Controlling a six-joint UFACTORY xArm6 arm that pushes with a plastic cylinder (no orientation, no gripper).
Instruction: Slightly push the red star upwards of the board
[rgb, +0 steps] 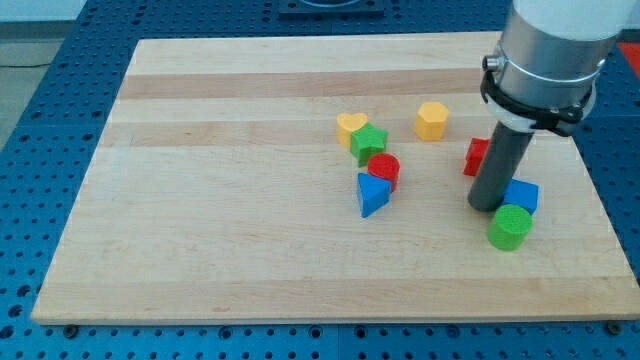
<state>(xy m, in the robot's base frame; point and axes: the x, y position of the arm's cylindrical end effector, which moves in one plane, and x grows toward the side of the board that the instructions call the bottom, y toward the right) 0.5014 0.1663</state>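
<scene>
The red star (476, 156) lies at the board's right, partly hidden behind my dark rod. My tip (487, 206) rests on the board just below the red star, touching or nearly touching it. A blue cube (522, 195) sits right of the tip, and a green cylinder (510, 227) lies just below that cube.
Near the middle are a yellow heart (351, 126), a green star (368, 143), a red cylinder (384, 170) and a blue triangle (372, 193), clustered together. A yellow hexagon (432, 120) lies up and left of the red star. The wooden board (220, 200) rests on a blue table.
</scene>
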